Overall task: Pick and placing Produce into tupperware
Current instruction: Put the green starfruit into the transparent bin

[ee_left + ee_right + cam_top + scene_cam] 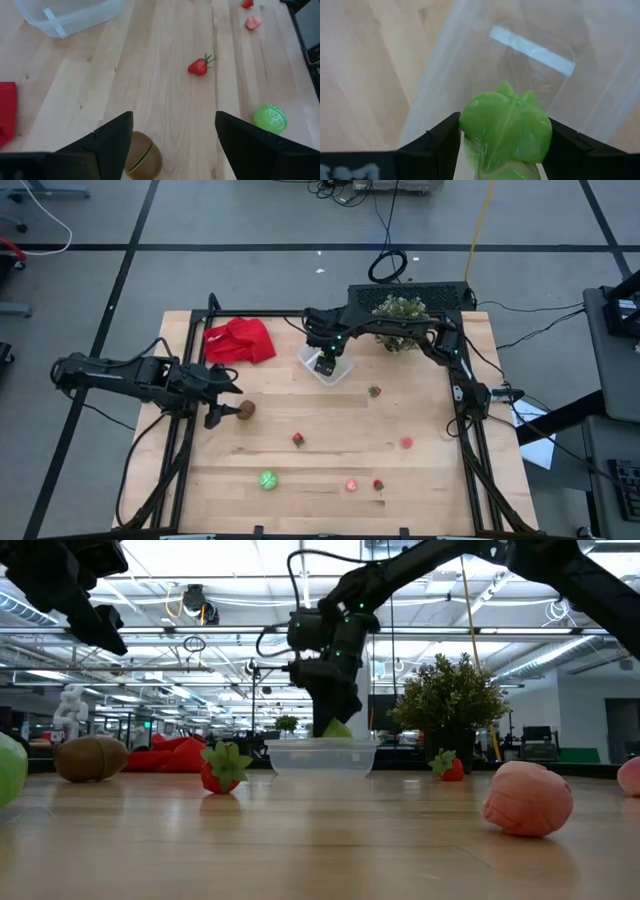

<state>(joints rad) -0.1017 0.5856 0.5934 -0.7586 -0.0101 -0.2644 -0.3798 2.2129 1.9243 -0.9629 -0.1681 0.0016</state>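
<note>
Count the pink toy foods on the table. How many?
2. One pink toy lies toward the right side. The second pink toy lies near the front edge, beside a small red toy. None seems hidden.

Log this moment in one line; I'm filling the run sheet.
right gripper: shut on green produce over tupperware | left gripper: open above kiwi

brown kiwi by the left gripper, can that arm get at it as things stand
Probably yes: the left gripper hangs open just beside the brown kiwi, with bare table around it and nothing between them.
</note>
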